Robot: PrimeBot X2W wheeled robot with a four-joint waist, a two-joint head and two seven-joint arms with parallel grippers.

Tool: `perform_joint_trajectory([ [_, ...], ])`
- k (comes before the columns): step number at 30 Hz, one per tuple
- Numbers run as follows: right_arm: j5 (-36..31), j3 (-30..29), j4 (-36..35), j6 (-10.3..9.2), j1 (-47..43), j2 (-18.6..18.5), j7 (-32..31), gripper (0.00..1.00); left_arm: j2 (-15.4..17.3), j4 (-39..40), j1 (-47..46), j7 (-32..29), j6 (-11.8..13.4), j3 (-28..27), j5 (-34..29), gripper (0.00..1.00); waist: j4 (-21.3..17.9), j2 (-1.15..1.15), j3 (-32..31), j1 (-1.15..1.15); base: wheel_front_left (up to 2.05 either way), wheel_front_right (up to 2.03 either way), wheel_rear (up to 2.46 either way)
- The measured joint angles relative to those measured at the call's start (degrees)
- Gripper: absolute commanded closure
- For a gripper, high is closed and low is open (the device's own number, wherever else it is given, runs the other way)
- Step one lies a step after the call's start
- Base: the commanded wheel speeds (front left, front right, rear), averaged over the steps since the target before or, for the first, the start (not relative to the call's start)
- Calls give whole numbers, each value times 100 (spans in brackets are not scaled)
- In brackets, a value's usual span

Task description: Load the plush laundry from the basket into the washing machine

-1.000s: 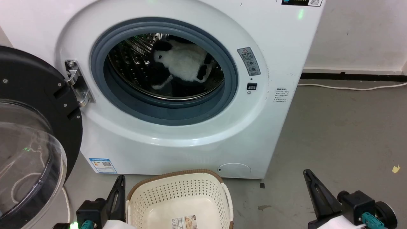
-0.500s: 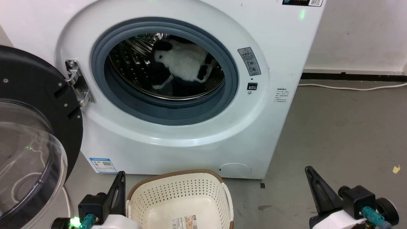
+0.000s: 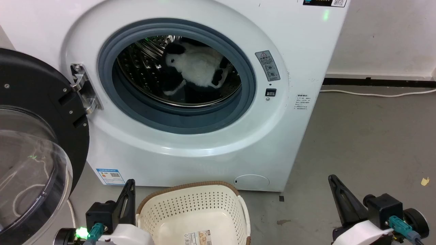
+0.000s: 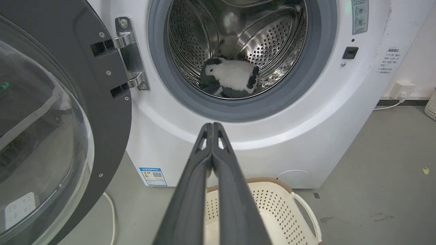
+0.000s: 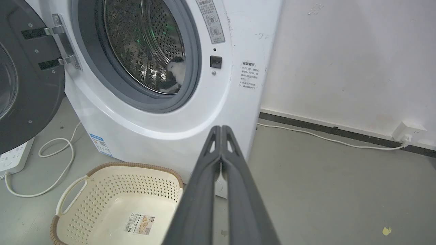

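The black-and-white plush toy [image 3: 196, 69] lies inside the steel drum of the white washing machine [image 3: 190, 146]; it also shows in the drum as the plush toy [image 4: 229, 76] and partly behind the seal as the plush toy [image 5: 175, 76]. The cream basket [image 3: 194, 212] stands on the floor before the washer, holding nothing but its sticker; basket [image 5: 115, 204]. My left gripper [image 3: 128, 189] is shut at the basket's left, its tips together [image 4: 212, 126]. My right gripper [image 3: 333, 182] is shut at the lower right, tips touching [image 5: 221, 128].
The washer's black-framed bubble door [image 3: 30, 153] hangs wide open at the left. A white cable [image 3: 374, 92] runs along the wall base at the right. A power strip [image 5: 13, 156] and looped cord lie on the grey floor left of the washer.
Both grippers have drifted slightly, with a small shift of the head view. The plush toy, basket and door stay where they were.
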State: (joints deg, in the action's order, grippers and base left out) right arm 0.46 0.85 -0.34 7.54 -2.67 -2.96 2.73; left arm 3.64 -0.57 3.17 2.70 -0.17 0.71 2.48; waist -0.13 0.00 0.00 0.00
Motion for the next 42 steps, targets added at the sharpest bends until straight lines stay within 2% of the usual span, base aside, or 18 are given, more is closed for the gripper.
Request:
perform_joint_trajectory([
  [22,-2,-68,18,0,195,1,-270,100,-67,27,-226,-263,1,-52,-200,100,13,0,0,0,0,0,0],
  [42,-2,-71,20,0,201,1,-270,100,-75,30,-227,-268,1,-68,-238,100,13,0,0,0,0,0,0],
])
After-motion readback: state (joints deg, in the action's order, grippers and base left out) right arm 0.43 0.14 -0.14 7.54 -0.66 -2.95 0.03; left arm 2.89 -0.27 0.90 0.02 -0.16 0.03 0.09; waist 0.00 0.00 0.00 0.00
